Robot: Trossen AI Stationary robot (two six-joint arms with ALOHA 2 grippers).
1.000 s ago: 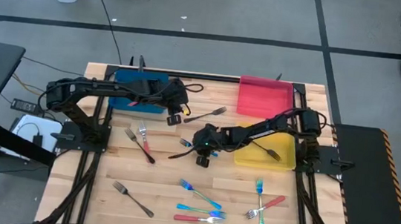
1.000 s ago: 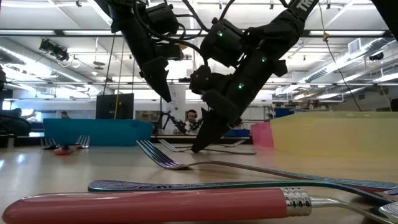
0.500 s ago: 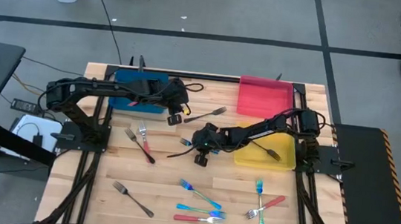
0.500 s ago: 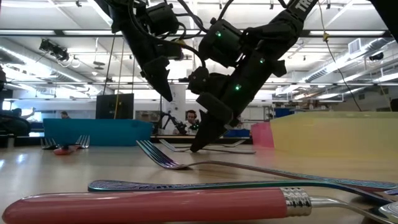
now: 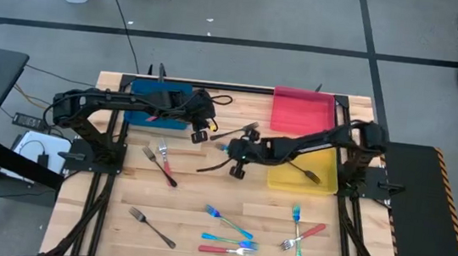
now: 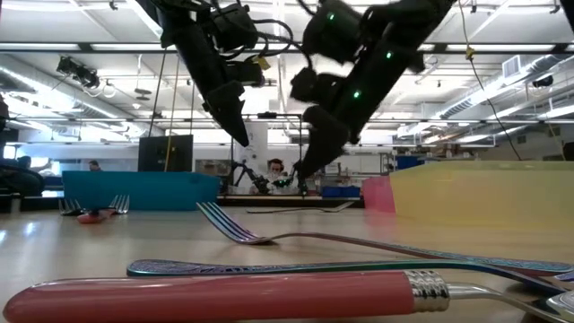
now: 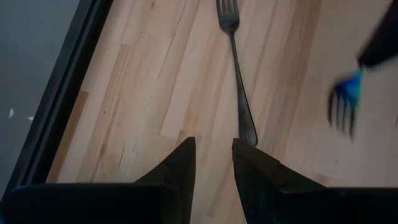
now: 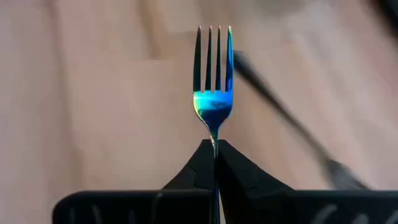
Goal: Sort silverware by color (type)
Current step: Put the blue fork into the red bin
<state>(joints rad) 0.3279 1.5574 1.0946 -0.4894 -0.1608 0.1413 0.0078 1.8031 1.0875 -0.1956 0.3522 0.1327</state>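
My right gripper (image 5: pixel 232 150) (image 8: pixel 214 149) is above the middle of the table, shut on a blue iridescent fork (image 8: pixel 213 93) whose tines stick out past the fingertips. My left gripper (image 5: pixel 203 134) (image 7: pixel 213 149) hovers open in front of the blue tray (image 5: pixel 159 104). It holds nothing. A grey fork (image 7: pixel 239 81) (image 5: pixel 238 131) lies flat on the wood just ahead of it. Other silverware lies flat: a red-handled fork and a grey one (image 5: pixel 162 160) at left, a grey fork (image 5: pixel 151 226) near the front, and several blue and red forks (image 5: pixel 230 237) (image 5: pixel 299 233). My right gripper pinches the blue fork's neck (image 8: pixel 214 134), just below the tines, between its two fingertips. The fork lies along the fingers with its tines pointing forward. The handle runs back between the fingers, out of sight. The fork is lifted clear of the table.
A red tray (image 5: pixel 302 110) sits at the far right and a yellow tray (image 5: pixel 322 185), holding a dark fork, sits beneath the right arm. Black rails frame the wooden table (image 5: pixel 204 202). Bare wood lies between the centre and the front forks.
My right gripper has shut on the blue fork, then risen and drawn toward the table's far right, tipping up a little. The fork has come off the wood and is lifted clear.
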